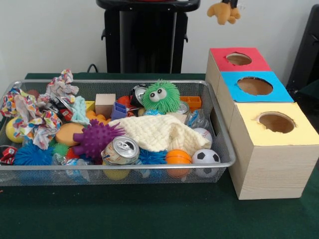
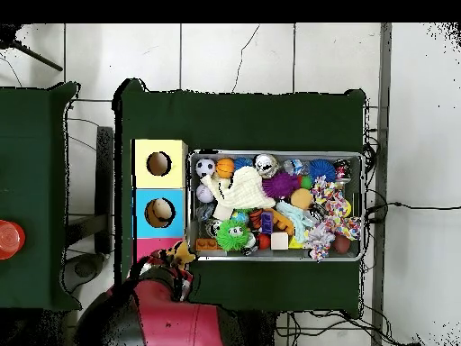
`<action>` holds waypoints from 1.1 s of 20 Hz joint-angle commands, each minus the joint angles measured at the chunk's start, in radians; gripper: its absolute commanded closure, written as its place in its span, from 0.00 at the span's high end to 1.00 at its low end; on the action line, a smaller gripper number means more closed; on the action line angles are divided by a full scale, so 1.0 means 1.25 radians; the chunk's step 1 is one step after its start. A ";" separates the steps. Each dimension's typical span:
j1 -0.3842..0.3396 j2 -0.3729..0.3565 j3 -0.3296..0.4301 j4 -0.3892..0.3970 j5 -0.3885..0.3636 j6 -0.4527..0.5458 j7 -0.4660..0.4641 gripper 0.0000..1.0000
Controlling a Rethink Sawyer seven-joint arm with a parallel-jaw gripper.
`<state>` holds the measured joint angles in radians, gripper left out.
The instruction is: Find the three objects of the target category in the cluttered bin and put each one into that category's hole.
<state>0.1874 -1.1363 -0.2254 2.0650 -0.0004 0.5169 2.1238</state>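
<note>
Gripper [image 1: 225, 11], seemingly holding plush toy [image 1: 223, 13], above red box [image 1: 238, 59].

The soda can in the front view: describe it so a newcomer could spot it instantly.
Start at the wire basket left of the three boxes and go to its near edge. The soda can lies there beside a purple spiky ball, its silver top facing the camera. It is the only shiny metal thing along the middle of that edge.
</note>
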 commanded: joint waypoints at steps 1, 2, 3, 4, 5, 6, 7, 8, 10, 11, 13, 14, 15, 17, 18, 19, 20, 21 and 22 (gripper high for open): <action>0.032 0.035 -0.014 0.103 0.054 0.001 0.220 0.00; 0.023 0.043 -0.007 0.112 0.061 -0.021 0.208 0.00; 0.011 0.051 0.000 0.119 0.066 -0.040 0.194 0.00; 0.001 0.057 0.007 0.127 0.072 -0.055 0.183 0.00; -0.005 0.064 0.011 0.133 0.076 -0.071 0.178 0.00; -0.008 0.075 0.015 0.139 0.078 -0.096 0.177 0.00; -0.011 0.087 0.019 0.144 0.078 -0.124 0.178 0.00; -0.019 0.099 0.028 0.151 0.083 -0.150 0.176 0.00; -0.042 0.120 0.057 0.167 0.094 -0.202 0.167 0.00; -0.053 0.129 0.072 0.177 0.104 -0.224 0.163 0.00; -0.066 0.148 0.093 0.189 0.111 -0.268 0.167 0.00; -0.071 0.156 0.102 0.194 0.115 -0.285 0.170 0.00; -0.071 0.163 0.107 0.198 0.121 -0.298 0.176 0.00; -0.071 0.177 0.117 0.208 0.133 -0.325 0.189 0.00; -0.062 0.177 0.111 0.209 0.138 -0.325 0.195 0.00; -0.050 0.172 0.101 0.209 0.144 -0.317 0.197 0.00; -0.044 0.165 0.097 0.208 0.150 -0.305 0.193 0.00; -0.038 0.159 0.093 0.208 0.156 -0.293 0.190 0.00; -0.032 0.155 0.091 0.207 0.162 -0.288 0.189 0.00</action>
<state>0.1336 -0.9761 -0.1851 2.2710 0.1336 0.1318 2.1242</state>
